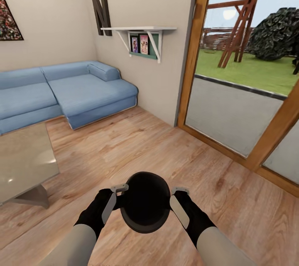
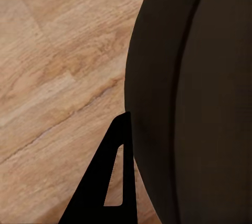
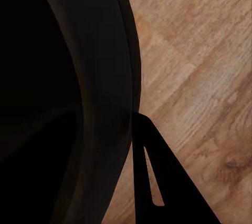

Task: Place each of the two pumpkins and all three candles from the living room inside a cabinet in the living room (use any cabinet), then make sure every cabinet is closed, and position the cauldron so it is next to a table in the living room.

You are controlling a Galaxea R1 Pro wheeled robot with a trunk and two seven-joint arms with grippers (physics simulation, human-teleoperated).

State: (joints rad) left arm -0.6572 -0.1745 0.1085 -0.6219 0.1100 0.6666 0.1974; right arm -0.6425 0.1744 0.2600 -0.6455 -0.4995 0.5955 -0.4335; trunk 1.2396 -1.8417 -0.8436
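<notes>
— Where's the cauldron (image 1: 146,202) right now?

— I've got it pinched between both arms, the left gripper (image 1: 111,199) on one flank and the right gripper (image 1: 181,203) on the other, over the wooden floor (image 1: 166,149). Whether either set of jaws is spread or closed, I cannot tell.

— And the table (image 1: 23,162)?

— Ahead and to my left, well apart, so my left arm is the nearer one. The head view shows that. The wrist views give me the pot's black wall (image 2: 189,98) and one finger (image 3: 157,182) against it.

Blue corner sofa (image 1: 62,91) far left, beige walls (image 1: 50,12), white wall shelf (image 1: 139,29), wood plank floor (image 1: 166,158), glazed patio door (image 1: 245,70) right onto sunlit lawn
</notes>
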